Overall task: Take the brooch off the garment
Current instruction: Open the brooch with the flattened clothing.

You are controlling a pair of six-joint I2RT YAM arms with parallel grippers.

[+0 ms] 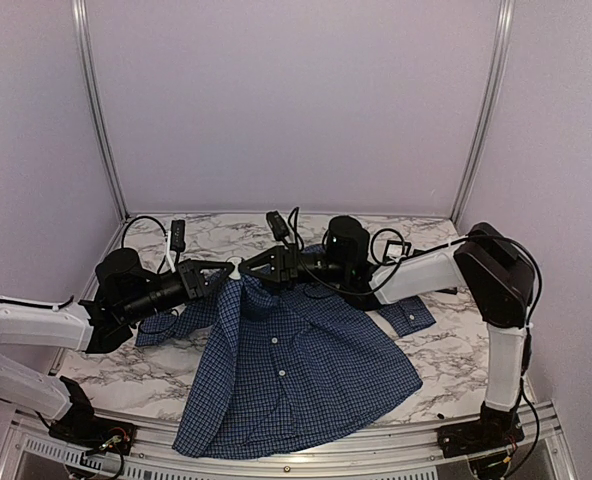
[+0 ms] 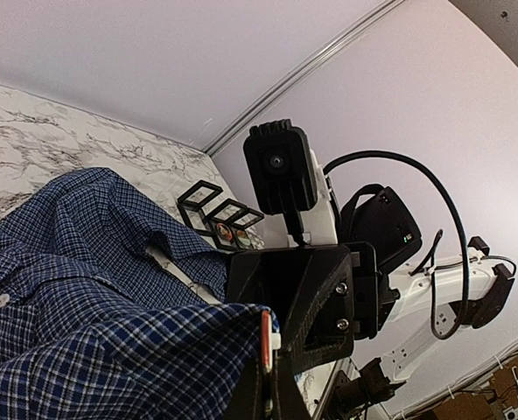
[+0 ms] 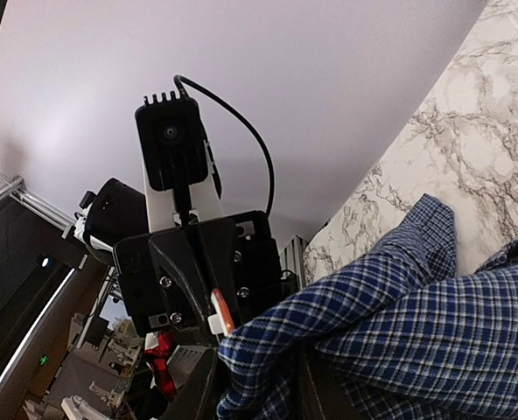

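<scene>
left claw (image 1: 226,271) on garment (image 1: 296,360), hem nearward

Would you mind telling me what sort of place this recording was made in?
Likely an enclosed robot test bench in a lab: marble-patterned table, plain lilac walls with metal corner posts.

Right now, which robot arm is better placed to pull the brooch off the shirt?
Probably the right. The left gripper is shut on the shirt, holding it up, while the right gripper faces the small white brooch between them.
</scene>
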